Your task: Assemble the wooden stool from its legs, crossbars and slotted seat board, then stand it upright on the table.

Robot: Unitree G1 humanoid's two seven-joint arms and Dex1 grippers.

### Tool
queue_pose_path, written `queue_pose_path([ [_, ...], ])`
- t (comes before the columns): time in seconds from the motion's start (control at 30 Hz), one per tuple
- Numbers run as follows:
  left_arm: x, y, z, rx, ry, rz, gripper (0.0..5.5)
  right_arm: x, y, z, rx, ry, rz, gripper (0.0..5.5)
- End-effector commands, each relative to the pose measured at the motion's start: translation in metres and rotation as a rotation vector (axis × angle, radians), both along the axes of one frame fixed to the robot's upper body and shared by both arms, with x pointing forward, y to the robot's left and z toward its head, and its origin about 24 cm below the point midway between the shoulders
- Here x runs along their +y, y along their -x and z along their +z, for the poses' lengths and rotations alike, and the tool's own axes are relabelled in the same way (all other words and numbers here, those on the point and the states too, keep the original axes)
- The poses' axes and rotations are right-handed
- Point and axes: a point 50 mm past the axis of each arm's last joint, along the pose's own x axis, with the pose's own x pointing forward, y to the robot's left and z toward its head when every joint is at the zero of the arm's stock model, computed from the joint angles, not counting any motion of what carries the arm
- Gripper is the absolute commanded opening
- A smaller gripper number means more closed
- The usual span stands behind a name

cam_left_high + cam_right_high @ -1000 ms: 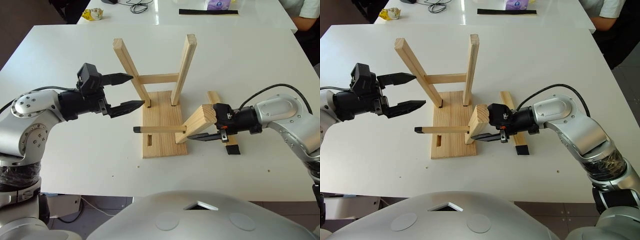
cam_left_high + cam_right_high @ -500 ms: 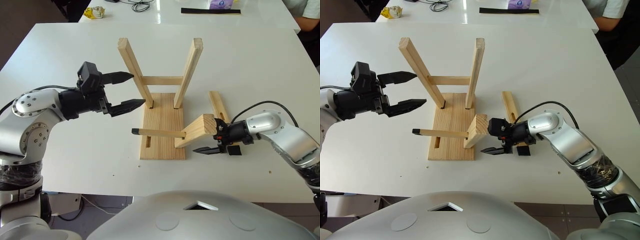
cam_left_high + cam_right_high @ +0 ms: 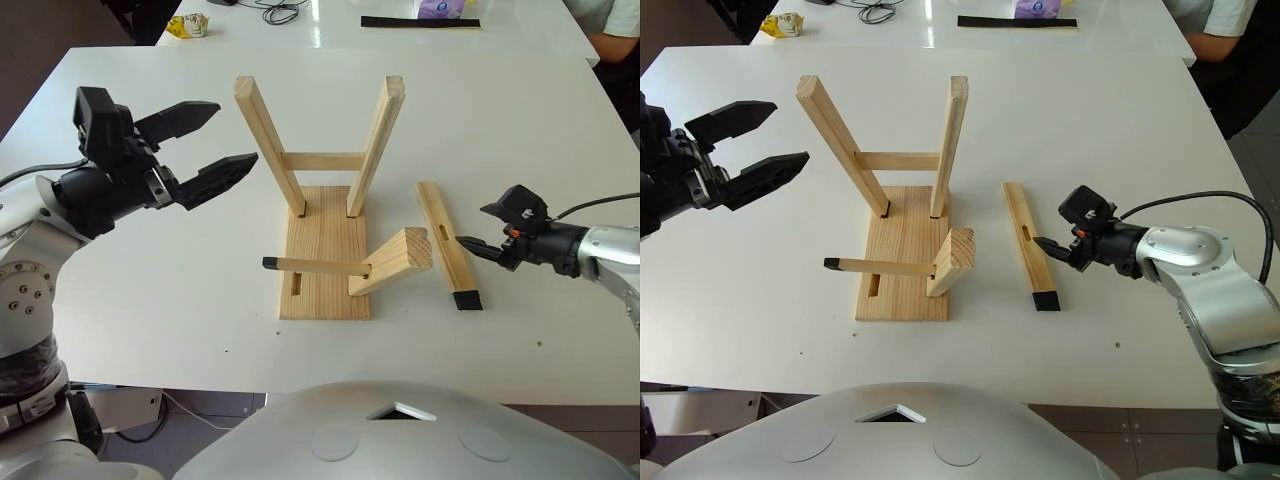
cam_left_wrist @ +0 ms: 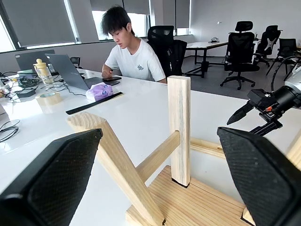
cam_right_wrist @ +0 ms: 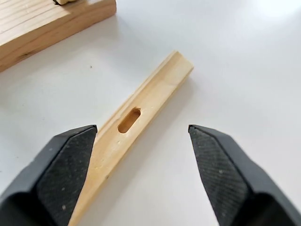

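Observation:
The slotted seat board (image 3: pixel 320 225) lies flat mid-table. Two legs (image 3: pixel 268 145) (image 3: pixel 375 145) stand in it, joined by a crossbar (image 3: pixel 322 160). A third leg (image 3: pixel 395 262) stands in the board's front right slot, and its crossbar (image 3: pixel 315 266) points left over the board. A loose slotted leg (image 3: pixel 445 240) with a black tip lies right of the board. My right gripper (image 3: pixel 465 243) is open just right of this loose leg, its fingers either side of the leg's slot (image 5: pixel 129 120). My left gripper (image 3: pixel 237 132) hovers open and empty, left of the upright legs.
A yellow packet (image 3: pixel 185 27) and a black strip (image 3: pixel 420 22) lie on the far table behind. A person sits at its far right corner. Bare white tabletop (image 3: pixel 150 260) lies left of the board and in front of it.
My right gripper let go of the third leg and drew back to the right, beside the loose leg. My left gripper pulled back left and upward, away from the upright legs.

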Motion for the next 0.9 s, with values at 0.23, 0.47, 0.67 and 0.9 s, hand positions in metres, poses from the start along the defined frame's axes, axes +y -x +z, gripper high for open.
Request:
queue_pose_path([
  [0.23,-0.005,0.009,-0.01,0.022,0.004,0.071,4.53,0.01,0.004,-0.011,0.148,-0.092,-0.33,3.59],
  [0.47,-0.009,0.01,-0.011,0.021,0.012,0.07,4.53,0.014,0.011,-0.016,0.168,-0.06,-0.302,3.59],
  [0.67,-0.01,0.012,-0.014,0.025,0.015,0.078,4.53,0.016,0.011,-0.015,0.178,-0.049,-0.275,3.59],
  [0.9,-0.011,0.01,-0.013,0.02,0.013,0.072,4.53,0.018,0.022,-0.035,0.263,-0.015,-0.297,3.59],
])
